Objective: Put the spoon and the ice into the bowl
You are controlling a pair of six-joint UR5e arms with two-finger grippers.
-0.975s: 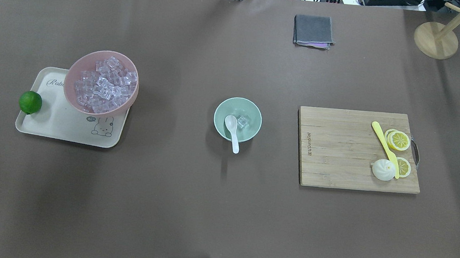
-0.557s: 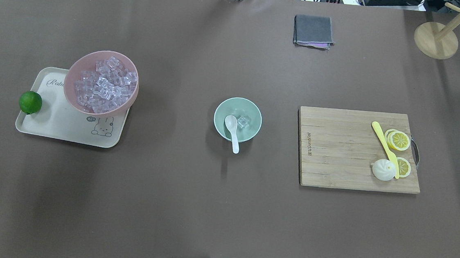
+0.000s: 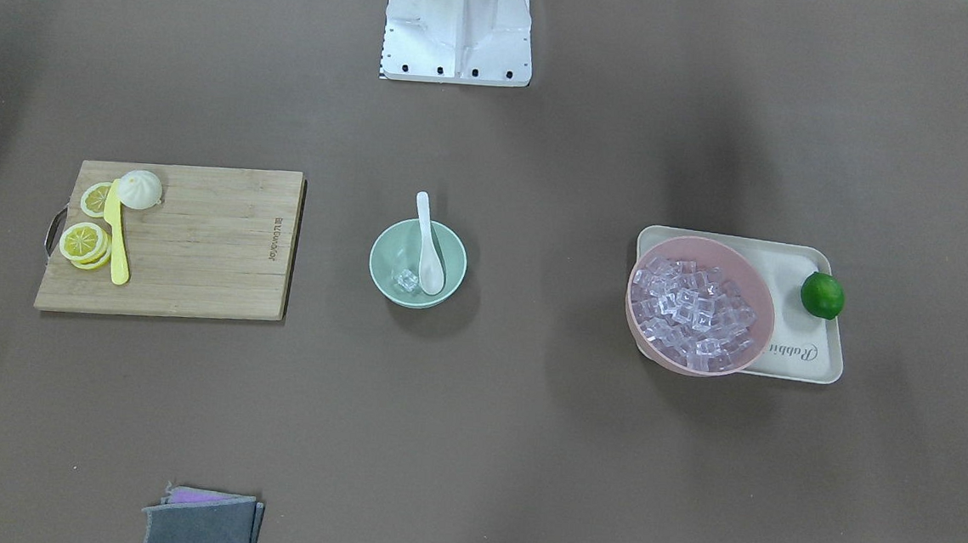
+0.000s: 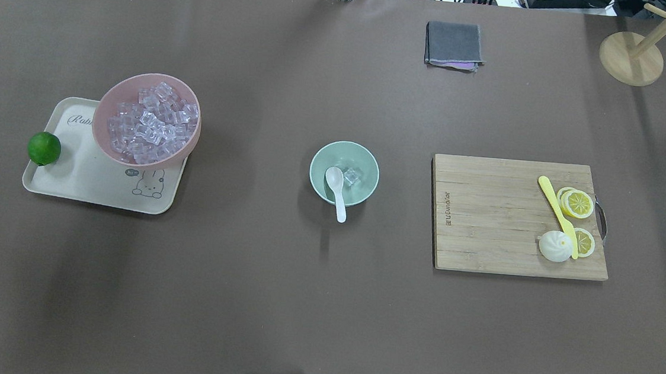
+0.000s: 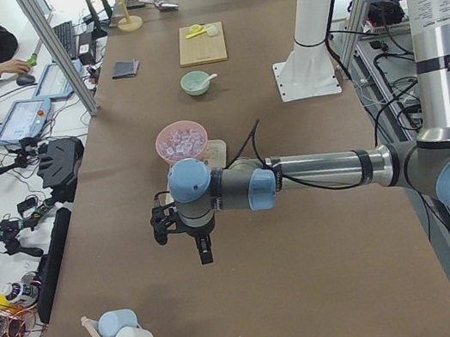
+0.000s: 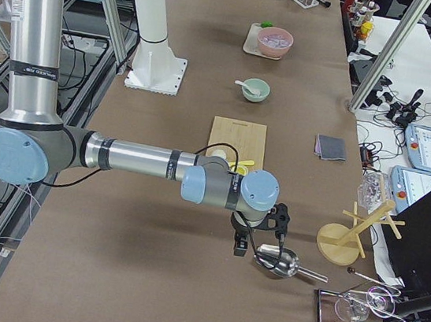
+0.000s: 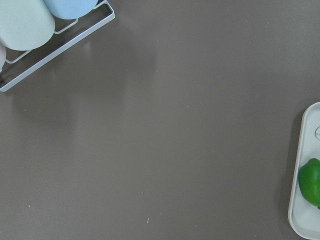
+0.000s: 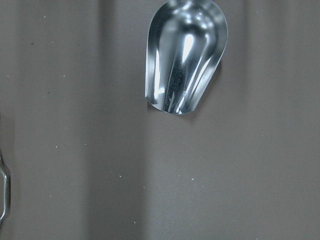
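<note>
The pale mint-green bowl (image 4: 366, 159) stands at the table's middle; it also shows in the front-facing view (image 3: 386, 256). The white spoon (image 4: 336, 188) lies with its scoop inside the bowl and its handle over the rim toward the robot. One clear ice cube (image 4: 351, 177) sits in the bowl beside the scoop. My left gripper (image 5: 203, 249) hangs over bare table far to the left. My right gripper (image 6: 241, 245) hangs far to the right, by a metal scoop. Both show only in the side views, so I cannot tell if they are open or shut.
A pink bowl (image 4: 113, 90) full of ice cubes sits on a cream tray (image 4: 83, 186) with a lime (image 4: 44, 148). A cutting board (image 4: 496, 223) holds a yellow knife (image 4: 555, 211), lemon slices and a bun (image 4: 555, 247). A grey cloth (image 4: 453, 44), wooden stand (image 4: 631, 58) and metal scoop (image 8: 186, 55) lie further off.
</note>
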